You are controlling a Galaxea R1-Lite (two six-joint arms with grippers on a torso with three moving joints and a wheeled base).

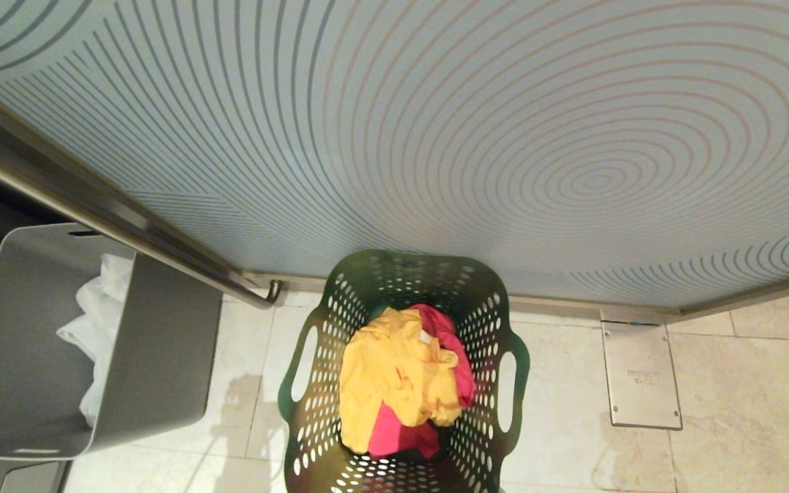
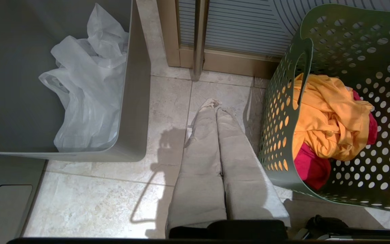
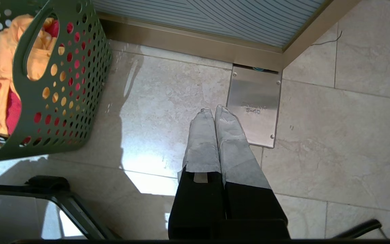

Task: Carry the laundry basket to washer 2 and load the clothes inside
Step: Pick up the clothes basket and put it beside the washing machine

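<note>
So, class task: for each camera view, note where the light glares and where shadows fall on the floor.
Head view: a faint shadow on the floor tiles left of the laundry basket. Left wrist view: the shut left tool casts a sharp dark shadow toward the grey bin. Right wrist view: bright glare on the tile beside the shut right tool.

Dark green hole-dotted plastic laundry basket, bright yellow and pink-red soft clothes, plain grey solid-walled bin, pale blue panel with concentric curved stripes, beige marbled floor tiles
</note>
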